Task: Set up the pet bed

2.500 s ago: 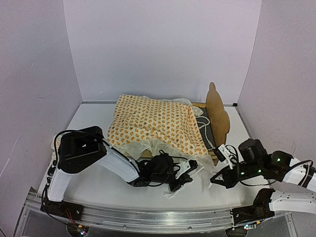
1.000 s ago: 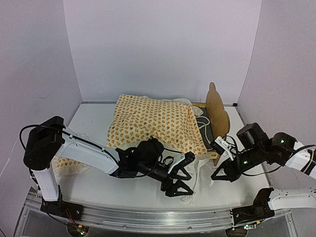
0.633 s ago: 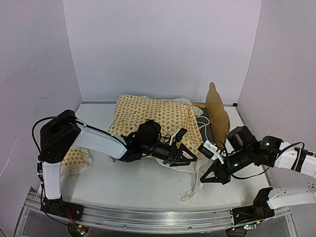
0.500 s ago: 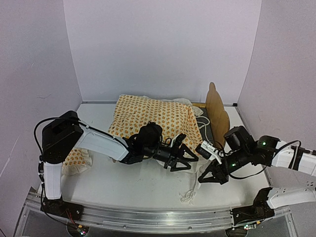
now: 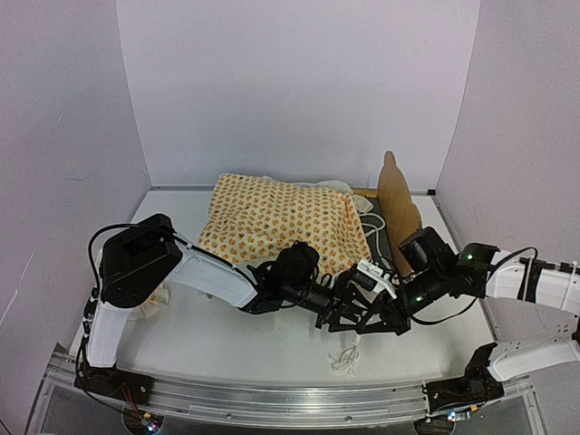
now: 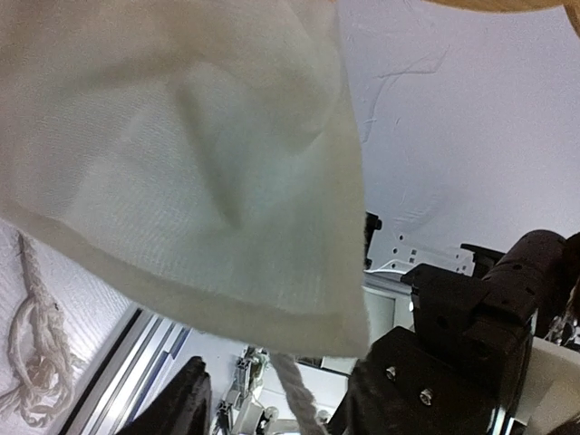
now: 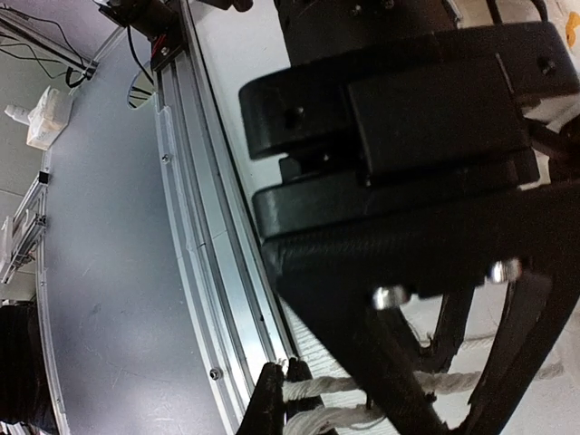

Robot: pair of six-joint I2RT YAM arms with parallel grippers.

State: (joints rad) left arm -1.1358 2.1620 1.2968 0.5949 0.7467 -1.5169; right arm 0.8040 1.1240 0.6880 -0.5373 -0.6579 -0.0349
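Note:
The pet bed (image 5: 400,210) stands at the back right, its plywood headboard upright; the orange-dotted cover (image 5: 281,227) lies over most of it. My left gripper (image 5: 349,313) sits low in front of the bed, beside the right one. In the left wrist view its jaws (image 6: 281,408) stand apart, with a white tie cord (image 6: 292,394) hanging loose between them below the cover's cream corner (image 6: 181,136). My right gripper (image 5: 376,319) is shut on the end of the cord (image 7: 340,388). The right wrist view shows its fingertips (image 7: 283,381) pinching it just below the left gripper's black body.
A loose coil of cord (image 5: 345,362) lies on the table near the front rail (image 5: 272,403). Part of the small ruffled pillow (image 5: 156,304) shows behind the left arm's base. Purple walls close in the left, back and right sides.
The left gripper has swung right and up, and its jaws have opened. The right gripper has moved left to meet it, still pinching the cord.

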